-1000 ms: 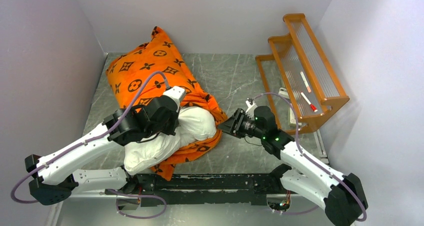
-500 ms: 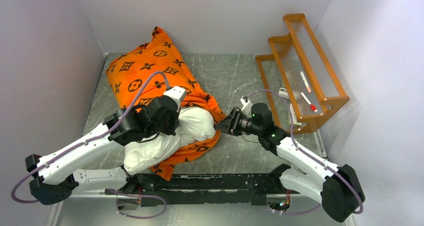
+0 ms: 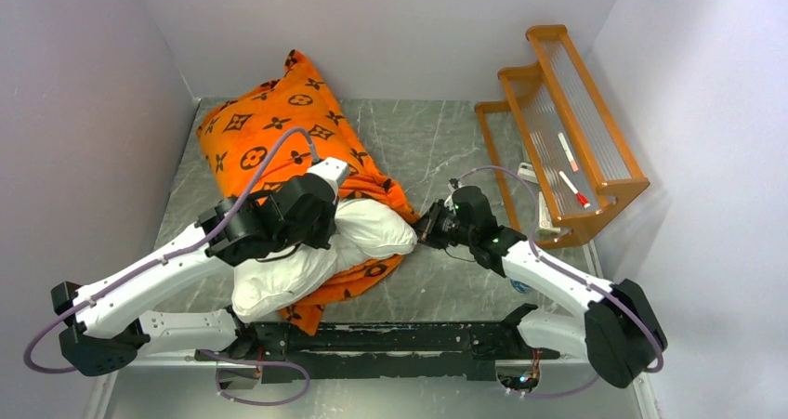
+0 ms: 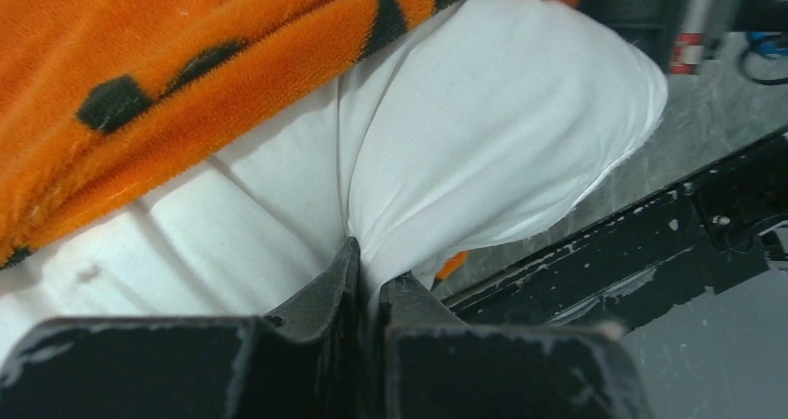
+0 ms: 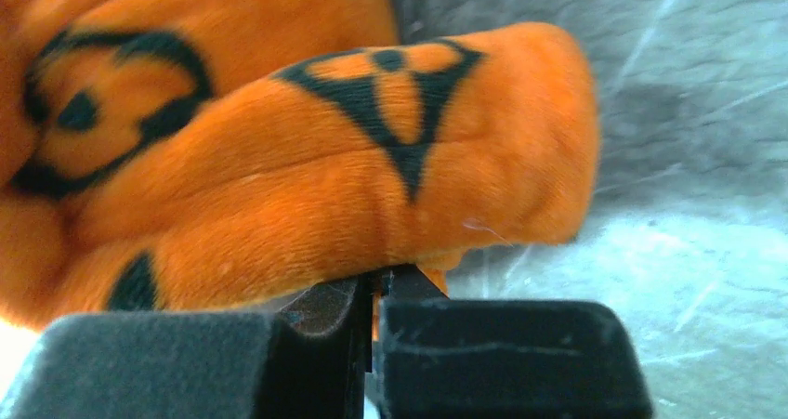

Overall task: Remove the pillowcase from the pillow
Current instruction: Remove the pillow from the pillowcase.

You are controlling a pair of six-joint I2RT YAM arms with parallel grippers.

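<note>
The orange pillowcase (image 3: 279, 126) with dark monogram motifs lies from the back left corner toward the table's middle. The white pillow (image 3: 307, 256) bulges out of its near open end. My left gripper (image 3: 336, 216) is shut on a fold of the white pillow (image 4: 465, 150), the pillowcase (image 4: 139, 75) above it. My right gripper (image 3: 426, 232) is shut on the pillowcase's right edge (image 5: 390, 177), a thin strip of orange fabric pinched between the fingers (image 5: 325, 312).
An orange wooden rack (image 3: 567, 131) with clear slats stands at the right, holding a thin white stick with a red tip (image 3: 573, 189). Grey walls close in left and behind. The black rail (image 3: 390, 335) runs along the near edge.
My right gripper moved left, reached the pillowcase's edge and shut on it. My left gripper shifted slightly right, and the pillow's white end bulged further right.
</note>
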